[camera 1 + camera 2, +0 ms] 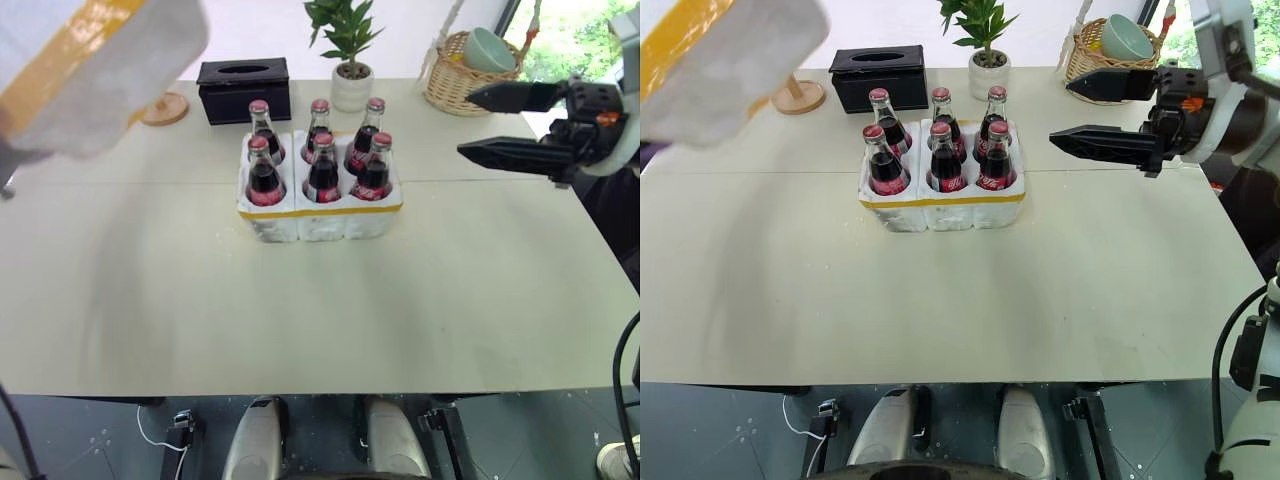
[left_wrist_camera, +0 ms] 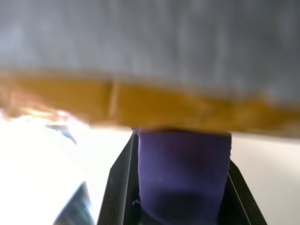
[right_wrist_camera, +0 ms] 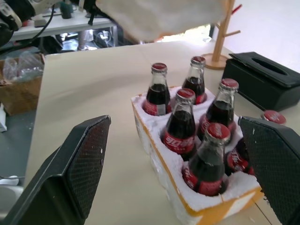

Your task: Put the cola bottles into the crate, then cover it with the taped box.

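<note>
**Box aloft on one grip, bottle caps in its way**

The left pincer (image 2: 180,140) is clamped on a purple piece at the taped box (image 1: 90,60), right by a yellow tape band, and holds it up in the air, well off the table (image 1: 300,320). The box looks tilted and hangs from that single grip, so the purple piece could slip or swivel between the fingers. If it drops, it lands on the table to that pincer's right, or on the bottles.

The right pincer (image 1: 1095,112) stands wide open and empty, level above the table, its fingertips pointing toward the crate (image 1: 320,210), which sits just beyond and below them. All six cola bottles (image 1: 322,160) stand upright in the crate's wells, so only the covering seems left.

The main risk is the lowering. The bottle necks rise well above the crate's rim; if the box comes down tilted or off-centre, its wall could catch a red cap and tip a bottle or shove the light crate across the table. The open right pincer, so near the crate, could also be struck by the box.

Farther out, past the crate, a black tissue box (image 1: 243,88), a potted plant (image 1: 350,50) and a wicker basket (image 1: 468,75) could be clipped by a wide swing.
</note>
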`<state>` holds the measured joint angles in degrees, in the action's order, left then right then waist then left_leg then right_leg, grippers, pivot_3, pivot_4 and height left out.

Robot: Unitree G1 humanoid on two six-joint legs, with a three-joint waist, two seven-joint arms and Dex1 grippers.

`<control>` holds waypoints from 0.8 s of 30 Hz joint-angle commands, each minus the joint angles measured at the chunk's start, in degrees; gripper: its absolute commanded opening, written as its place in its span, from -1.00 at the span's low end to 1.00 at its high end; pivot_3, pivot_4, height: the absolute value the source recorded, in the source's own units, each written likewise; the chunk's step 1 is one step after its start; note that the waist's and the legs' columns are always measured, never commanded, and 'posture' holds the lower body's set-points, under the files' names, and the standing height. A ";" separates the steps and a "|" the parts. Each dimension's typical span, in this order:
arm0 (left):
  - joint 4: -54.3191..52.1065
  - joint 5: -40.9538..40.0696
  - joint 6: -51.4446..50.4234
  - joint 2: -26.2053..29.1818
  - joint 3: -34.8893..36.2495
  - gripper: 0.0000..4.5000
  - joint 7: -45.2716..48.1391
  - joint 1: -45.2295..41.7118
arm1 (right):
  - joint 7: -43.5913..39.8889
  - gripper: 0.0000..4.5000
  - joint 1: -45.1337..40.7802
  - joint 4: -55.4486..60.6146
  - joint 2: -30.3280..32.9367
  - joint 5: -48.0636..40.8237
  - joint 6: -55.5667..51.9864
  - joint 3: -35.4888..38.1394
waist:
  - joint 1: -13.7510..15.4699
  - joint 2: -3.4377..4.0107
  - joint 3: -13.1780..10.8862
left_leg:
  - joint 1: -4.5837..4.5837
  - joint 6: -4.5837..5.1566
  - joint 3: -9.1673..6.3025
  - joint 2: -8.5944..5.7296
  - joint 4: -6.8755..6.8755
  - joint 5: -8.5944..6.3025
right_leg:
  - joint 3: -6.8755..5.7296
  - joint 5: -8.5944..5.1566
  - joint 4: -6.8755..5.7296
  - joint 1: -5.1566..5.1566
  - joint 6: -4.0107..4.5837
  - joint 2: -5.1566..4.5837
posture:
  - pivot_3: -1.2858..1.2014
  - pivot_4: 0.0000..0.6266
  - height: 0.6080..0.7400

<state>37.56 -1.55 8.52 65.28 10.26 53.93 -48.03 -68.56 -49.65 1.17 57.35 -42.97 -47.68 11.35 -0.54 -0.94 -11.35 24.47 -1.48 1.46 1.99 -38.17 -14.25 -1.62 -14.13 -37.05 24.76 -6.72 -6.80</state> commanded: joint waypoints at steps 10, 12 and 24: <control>-10.72 17.57 18.90 -12.76 -13.93 -0.82 -16.64 -9.60 | 5.91 1.00 6.14 4.23 1.59 -2.78 -2.82 7.44 | 0.03 -0.01 0.00 | 0.00 0.00 -0.01 -0.02 -0.01 0.00 | 0.00 0.00 -0.01 -0.03 -0.01 0.01 | 0.03 -0.52 0.94; -11.61 20.57 18.41 -14.22 -15.79 -0.82 -18.37 -9.98 | 6.88 1.00 7.62 5.32 1.65 -3.31 -3.39 8.90 | -0.04 -0.01 0.00 | -0.02 0.00 0.00 -0.02 0.00 0.00 | 0.00 0.00 -0.01 -0.03 -0.01 0.01 | 0.03 -0.52 0.94; -28.23 43.04 11.13 -9.78 -19.97 -0.82 -25.22 -1.73 | 11.90 1.00 11.48 7.93 0.94 -5.82 -5.19 13.45 | 0.02 -0.01 0.01 | -0.04 0.01 -0.01 -0.02 -0.01 0.00 | 0.02 0.00 0.00 -0.05 -0.01 0.02 | 0.03 -0.52 0.94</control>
<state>13.12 39.74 21.60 54.76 -10.52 28.60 -49.66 -57.22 -38.18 7.46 57.71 -47.50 -53.06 22.46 -0.53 -0.95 -11.34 24.44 -1.47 1.44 1.97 -38.19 -14.25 -1.61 -14.13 -37.05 24.71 -6.73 -6.78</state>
